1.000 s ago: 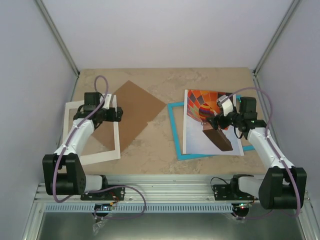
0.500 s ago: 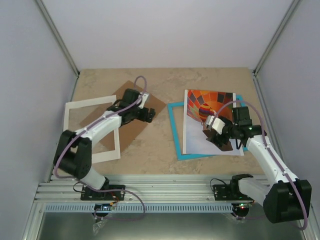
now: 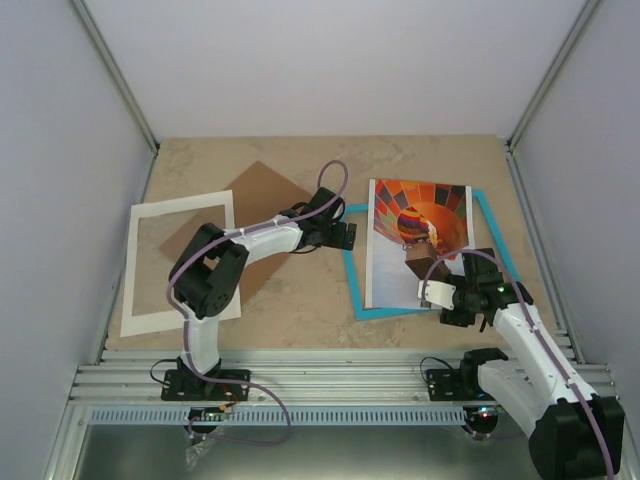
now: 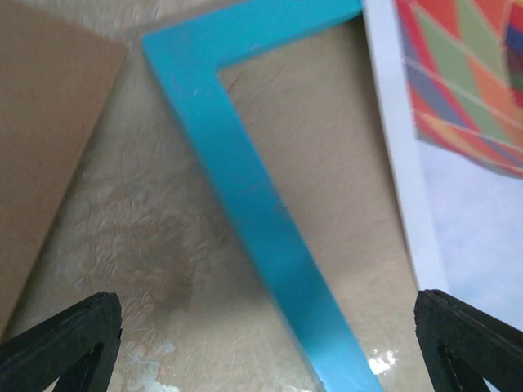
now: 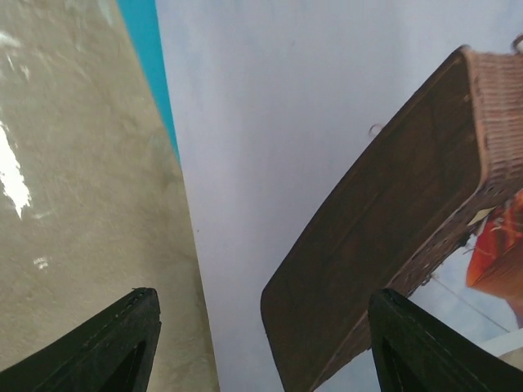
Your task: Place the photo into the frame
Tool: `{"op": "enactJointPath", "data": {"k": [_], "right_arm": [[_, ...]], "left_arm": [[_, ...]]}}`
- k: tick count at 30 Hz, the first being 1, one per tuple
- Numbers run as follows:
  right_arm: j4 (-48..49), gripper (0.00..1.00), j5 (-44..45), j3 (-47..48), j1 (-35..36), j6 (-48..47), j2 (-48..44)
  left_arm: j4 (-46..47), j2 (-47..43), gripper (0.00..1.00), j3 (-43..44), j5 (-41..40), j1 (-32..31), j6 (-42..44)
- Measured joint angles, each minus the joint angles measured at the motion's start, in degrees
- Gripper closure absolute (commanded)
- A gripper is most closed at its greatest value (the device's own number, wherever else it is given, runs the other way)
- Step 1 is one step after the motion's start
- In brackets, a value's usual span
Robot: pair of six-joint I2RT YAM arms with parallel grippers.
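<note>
Lying askew: the photo (image 3: 395, 265) sits picture-side up on the frame (image 3: 349, 262); its far edge overhangs the turquoise rim
Left gripper (image 3: 345, 237): hovers over the frame's far-left corner; fingers spread wide, holding nothing
Right gripper (image 3: 432, 292): above the photo's near part; fingers apart, empty
Left wrist only: table (image 4: 131, 245) seen inside the frame's corner
Right wrist only: printed basket between the fingertips; turquoise sliver beside the photo's left edge
Left wrist and top views: brown board (image 3: 265, 200) near that corner; top view only: white mat (image 3: 180, 210) overlapping it, further left
</note>
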Motion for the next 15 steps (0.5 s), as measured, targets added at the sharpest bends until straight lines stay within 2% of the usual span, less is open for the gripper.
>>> {"op": "enactJointPath", "data": {"k": [5, 11, 15], "right_arm": [[1.46, 0.34, 3.04, -1.53, 0.0, -2.29, 1.14], [5.46, 0.52, 5.84, -3.58, 0.0, -4.37, 2.12], [8.15, 0.67, 7.82, -5.14, 0.0, -5.53, 2.12]], "left_arm": [[-0.17, 2.67, 0.01, 0.07, 0.44, 0.26, -2.82], [-0.17, 3.15, 0.02, 0.5, 0.61, 0.26, -4.63], [-0.46, 4.94, 0.1, 1.97, -0.48, 0.26, -5.68]]}}
